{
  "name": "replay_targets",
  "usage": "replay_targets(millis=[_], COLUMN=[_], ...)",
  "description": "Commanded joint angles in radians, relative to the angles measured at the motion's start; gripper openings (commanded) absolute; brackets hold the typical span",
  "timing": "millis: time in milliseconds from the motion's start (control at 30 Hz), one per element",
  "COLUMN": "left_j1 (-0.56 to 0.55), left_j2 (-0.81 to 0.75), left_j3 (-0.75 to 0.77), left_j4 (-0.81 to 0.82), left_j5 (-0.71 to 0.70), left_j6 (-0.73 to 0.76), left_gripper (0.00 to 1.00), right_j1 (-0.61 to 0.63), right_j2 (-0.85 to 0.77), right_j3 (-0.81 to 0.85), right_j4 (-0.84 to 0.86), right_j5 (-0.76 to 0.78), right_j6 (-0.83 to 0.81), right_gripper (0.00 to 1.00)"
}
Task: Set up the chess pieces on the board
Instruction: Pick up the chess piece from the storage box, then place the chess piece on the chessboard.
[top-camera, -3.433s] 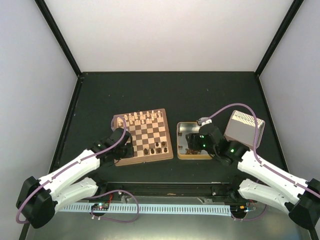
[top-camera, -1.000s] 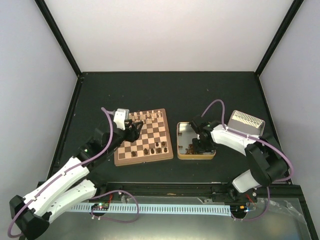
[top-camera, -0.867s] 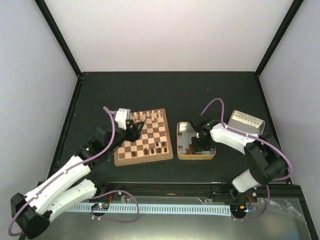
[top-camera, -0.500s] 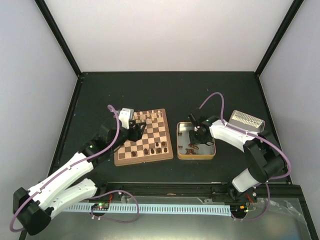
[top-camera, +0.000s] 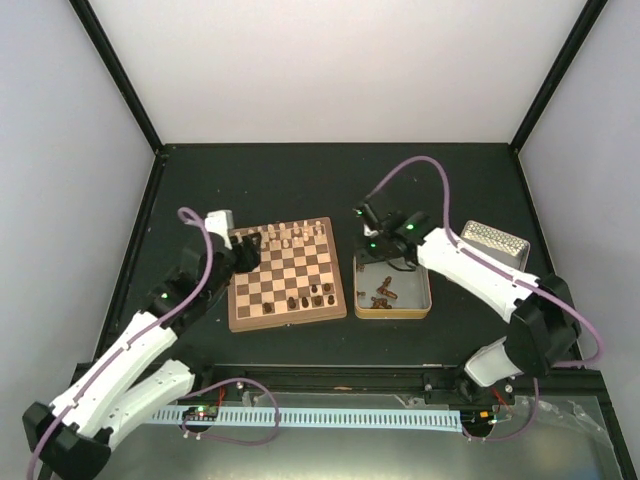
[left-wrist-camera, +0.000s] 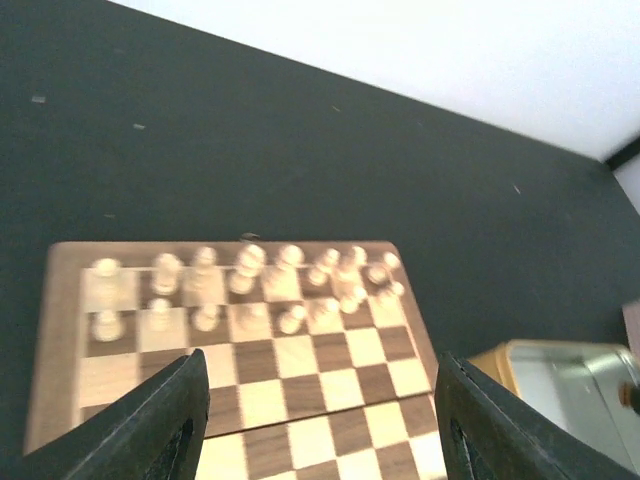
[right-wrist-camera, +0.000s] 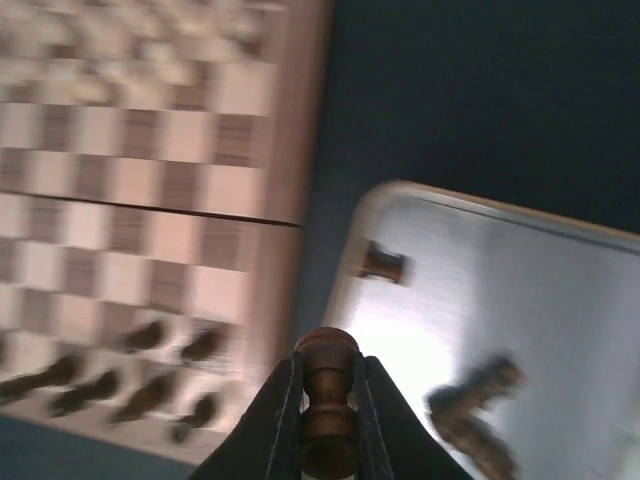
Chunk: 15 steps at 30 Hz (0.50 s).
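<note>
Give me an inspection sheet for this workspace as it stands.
Surface: black table, matte.
Job's things: board flat on the table; pale pieces on its far rows; few dark pieces on its near rows; more loose in the tin.
Clutter: lid right of the tin.
Grippers: left gripper open above the board; right gripper shut on a dark piece near the tin's board-side rim.
Cables: purple cable looped over each arm.
Surroundings: white walls, black frame.
</note>
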<state>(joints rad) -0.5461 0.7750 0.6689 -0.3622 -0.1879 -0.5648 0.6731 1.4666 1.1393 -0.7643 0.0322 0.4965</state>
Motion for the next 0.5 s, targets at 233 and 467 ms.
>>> replay_targets(millis=[233,467], left_j1=[0.109,0.110], left_j2=[-0.235,-0.298], left_j3=[0.233,0.368], left_j4=[-0.257,-0.313], left_j5=[-0.288,-0.330], left_j6=[0.077,0.144], left_gripper=[0.66,0.67], right_j1=[0.354,0.508], right_j2=[0.354,0.622], right_j3=[0.457,0.777], right_j4=[-0.043,-0.153], right_j5=[-0.036,-0.054], right_j6=[0.013,-0.030], right_gripper=[0.07,0.10])
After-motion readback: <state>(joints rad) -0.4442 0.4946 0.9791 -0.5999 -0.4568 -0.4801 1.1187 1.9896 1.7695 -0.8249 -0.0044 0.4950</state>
